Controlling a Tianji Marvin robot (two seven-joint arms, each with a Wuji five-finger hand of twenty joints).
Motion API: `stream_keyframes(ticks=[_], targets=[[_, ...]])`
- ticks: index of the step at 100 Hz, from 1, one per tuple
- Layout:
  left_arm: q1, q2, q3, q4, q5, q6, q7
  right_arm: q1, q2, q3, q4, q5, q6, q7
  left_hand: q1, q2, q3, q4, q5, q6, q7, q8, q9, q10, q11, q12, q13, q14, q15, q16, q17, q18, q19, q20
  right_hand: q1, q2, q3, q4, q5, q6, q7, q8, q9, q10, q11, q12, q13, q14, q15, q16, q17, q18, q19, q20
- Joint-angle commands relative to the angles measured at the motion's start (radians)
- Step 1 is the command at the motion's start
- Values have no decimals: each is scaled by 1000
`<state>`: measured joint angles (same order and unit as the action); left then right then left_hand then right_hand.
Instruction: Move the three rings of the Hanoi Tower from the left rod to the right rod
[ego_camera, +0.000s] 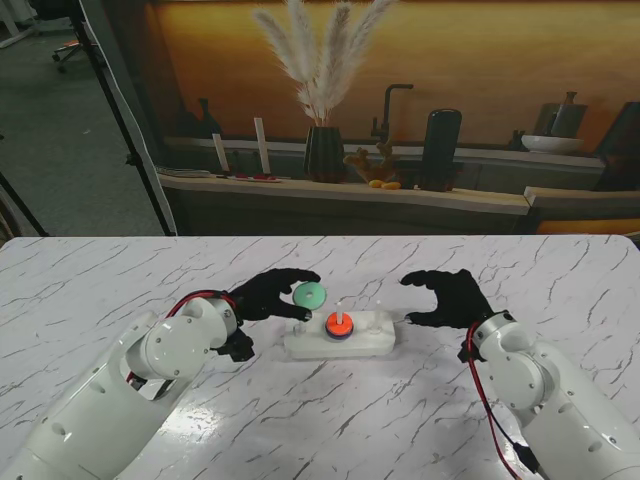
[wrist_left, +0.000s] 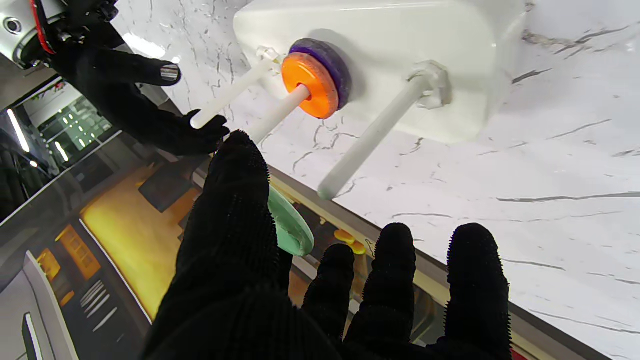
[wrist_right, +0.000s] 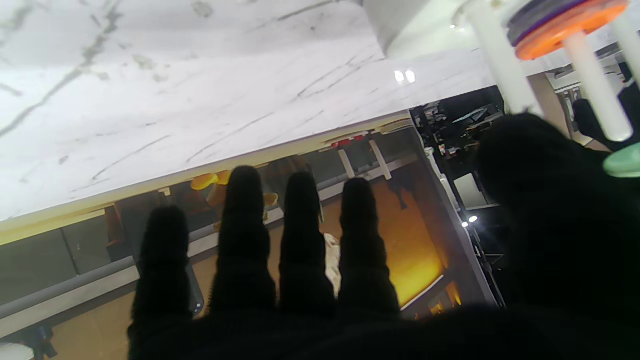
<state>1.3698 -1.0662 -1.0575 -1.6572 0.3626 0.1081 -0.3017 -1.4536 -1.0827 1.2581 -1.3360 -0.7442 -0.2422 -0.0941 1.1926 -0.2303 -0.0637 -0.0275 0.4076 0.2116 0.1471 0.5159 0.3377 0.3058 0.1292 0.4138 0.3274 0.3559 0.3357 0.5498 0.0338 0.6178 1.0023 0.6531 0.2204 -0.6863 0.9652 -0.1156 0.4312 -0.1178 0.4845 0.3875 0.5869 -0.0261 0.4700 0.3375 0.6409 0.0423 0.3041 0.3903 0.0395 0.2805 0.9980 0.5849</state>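
Observation:
The white Hanoi base lies mid-table with three white rods. On its middle rod an orange ring rests on a purple ring. My left hand holds a green ring, pinched between thumb and finger and held in the air above the left rod, which is bare. The green ring shows edge-on beside my thumb. My right hand hovers open just right of the base, fingers spread and holding nothing. The right rod is bare too.
The marble table reaches to a far edge, with a wooden counter behind it carrying a vase of pampas grass, a black tap and a dark canister. A tripod leg stands off the table's far left.

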Motion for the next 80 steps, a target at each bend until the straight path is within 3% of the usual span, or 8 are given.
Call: stream_keyframes(ticks=[1,38,80], targets=[[-14,-9,12,2,13,-21,-7,-9,-5,2,10,0,8,1,98,126,66,19,102,-112,132,70,19,3,-16,-5,13,4,1,2,-2,62,36,-10,4,9,10,30,12,5,7,10,11,2,13,5,14,-22,16,6,-5,110,17,11],[-84,-39,109,61,-48,-4,59,-18,-3,18,37,3,41,9,98,129,67,20,101,-112,131,73,23,0,-16,-3,17,6,4,7,1,60,39,-11,6,8,13,29,11,6,9,10,11,1,15,5,13,-23,17,6,-6,109,16,10],[-184,-64,220,121,-109,8,69,-30,-2,43,54,0,60,11,98,130,63,20,98,-113,128,73,22,1,-16,-2,15,6,5,9,0,58,40,-12,8,5,16,29,13,7,12,10,12,1,16,5,13,-22,18,6,-8,108,16,10]])
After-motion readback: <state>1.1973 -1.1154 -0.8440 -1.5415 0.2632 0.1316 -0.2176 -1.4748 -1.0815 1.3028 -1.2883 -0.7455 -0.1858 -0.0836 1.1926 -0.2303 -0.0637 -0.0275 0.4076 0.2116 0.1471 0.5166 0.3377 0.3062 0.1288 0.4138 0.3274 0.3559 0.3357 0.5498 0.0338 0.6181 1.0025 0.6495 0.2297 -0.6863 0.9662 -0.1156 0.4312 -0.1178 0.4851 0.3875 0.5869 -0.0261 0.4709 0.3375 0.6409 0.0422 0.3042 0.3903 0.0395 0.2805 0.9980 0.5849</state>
